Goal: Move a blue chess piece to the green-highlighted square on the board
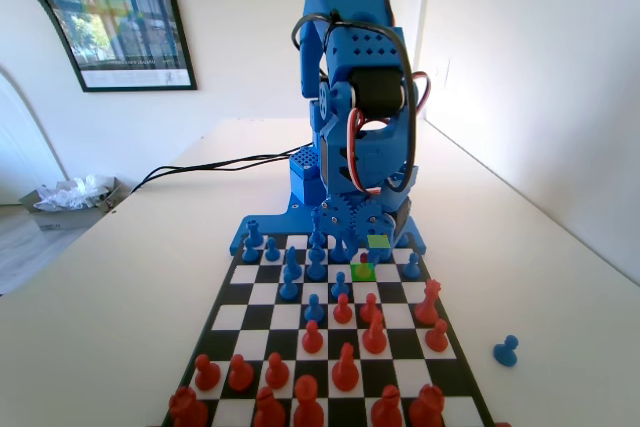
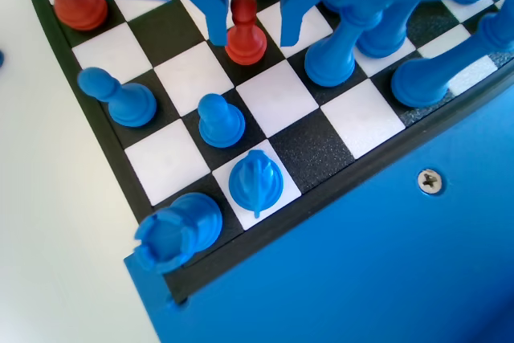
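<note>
The board (image 1: 262, 293) lies in front of the blue arm. In the fixed view the green-highlighted square (image 1: 363, 274) is in the third row from the arm, with a small red pawn (image 1: 363, 260) on it. A paler yellow-green cell (image 1: 378, 242) lies just behind it. My gripper (image 1: 358, 243) hangs low over these cells. In the wrist view my gripper (image 2: 254, 38) is only slightly open, its jaws standing either side of the red pawn (image 2: 245, 36) without clamping it. Blue chess pieces stand closer to the camera: a pawn (image 2: 221, 120), a knight (image 2: 255, 183) and a rook (image 2: 177, 234).
Several more blue pieces (image 2: 337, 50) crowd the right side of the wrist view, and another blue pawn (image 2: 120, 98) stands at the left. Red pieces (image 1: 345, 367) occupy the near rows in the fixed view. One blue pawn (image 1: 506, 350) stands off the board at the right.
</note>
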### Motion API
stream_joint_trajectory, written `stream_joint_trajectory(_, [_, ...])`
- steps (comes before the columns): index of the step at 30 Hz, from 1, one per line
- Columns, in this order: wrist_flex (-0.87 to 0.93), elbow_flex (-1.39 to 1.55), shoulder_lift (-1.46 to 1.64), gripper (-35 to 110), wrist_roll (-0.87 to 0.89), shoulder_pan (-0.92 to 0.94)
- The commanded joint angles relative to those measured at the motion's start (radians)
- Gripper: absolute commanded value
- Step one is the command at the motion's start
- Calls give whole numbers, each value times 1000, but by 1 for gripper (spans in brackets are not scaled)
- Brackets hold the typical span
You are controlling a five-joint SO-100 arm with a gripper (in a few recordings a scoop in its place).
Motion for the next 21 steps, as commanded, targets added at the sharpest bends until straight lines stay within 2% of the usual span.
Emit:
stream_joint_trajectory(1, [-3,-17,20,9,-18,-14])
stream_joint_trajectory(15, [3,-55,28,1,-26,5])
stream_joint_trajectory(21, [87,-112,114,1,-41,51])
